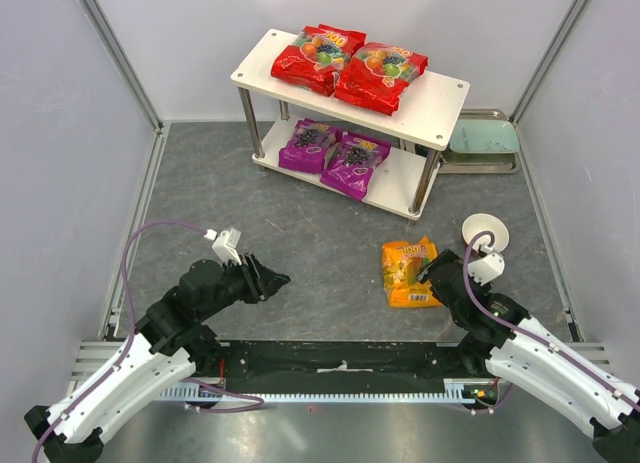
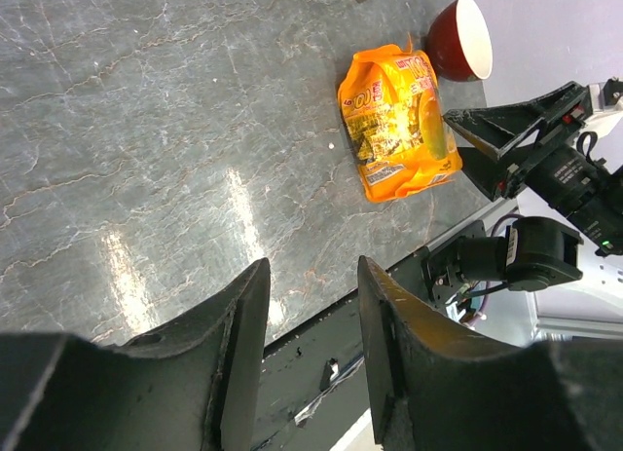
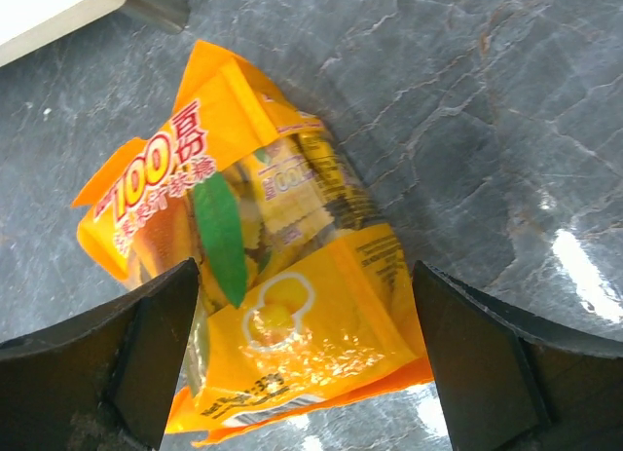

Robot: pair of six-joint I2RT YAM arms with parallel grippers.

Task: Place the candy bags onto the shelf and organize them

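Right gripper [image 3: 307, 315]: my jaws wide, 1 finger either side of glossy orange plastic candy pouch [image 3: 263, 276]; contact cannot tell. Pouch lies flat on grey marbled tabletop [image 1: 300, 233], in front of cream-white 2-tier shelf on silver legs [image 1: 440, 88], apart from it. Left gripper [image 2: 311, 324]: my jaws narrow, empty, over bare tabletop, well apart from pouch. Shelf top board: 2 red pouches [image 1: 315, 55] side by side. Lower board: 2 purple pouches [image 1: 312, 146] side by side.

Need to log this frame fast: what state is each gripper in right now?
Left gripper: open, holding nothing.
Right gripper: open, jaws either side of the orange candy bag, not closed on it.
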